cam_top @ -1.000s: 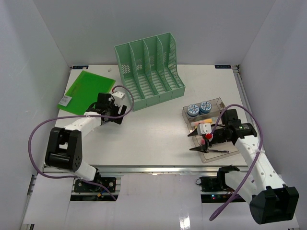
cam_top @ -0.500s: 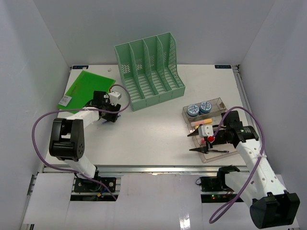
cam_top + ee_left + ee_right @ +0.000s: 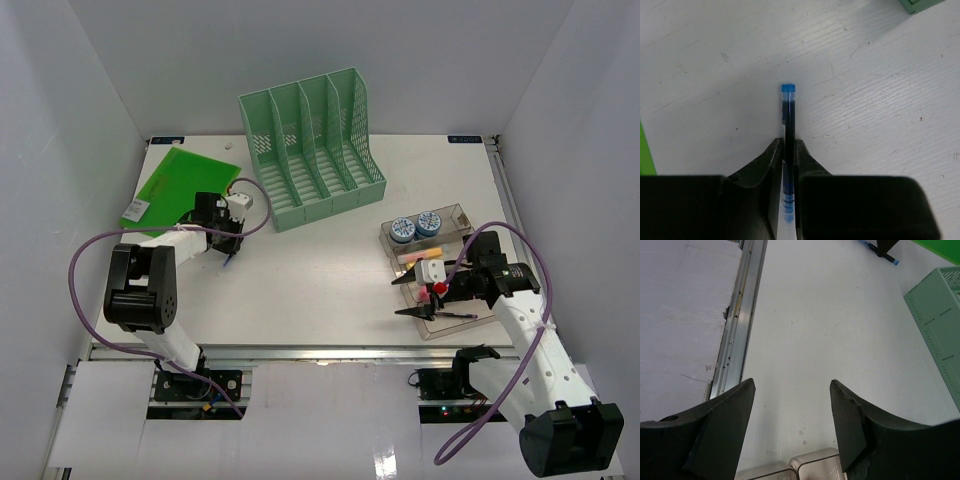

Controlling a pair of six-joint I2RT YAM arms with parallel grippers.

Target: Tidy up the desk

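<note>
Gripping a blue pen [image 3: 788, 110], the left gripper [image 3: 788, 147] hangs over the desk [image 3: 320, 270]; the right gripper [image 3: 791, 385] gapes wide above the tray [image 3: 462, 232].

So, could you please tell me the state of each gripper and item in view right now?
left gripper: shut on the blue pen.
blue pen: gripped, one end sticking out forward.
right gripper: open, empty, over the clear tray.
clear tray: holds two blue round items, among others.
green file rack: upright, slots look empty.
green folder: closed, flat on the desk.
</note>
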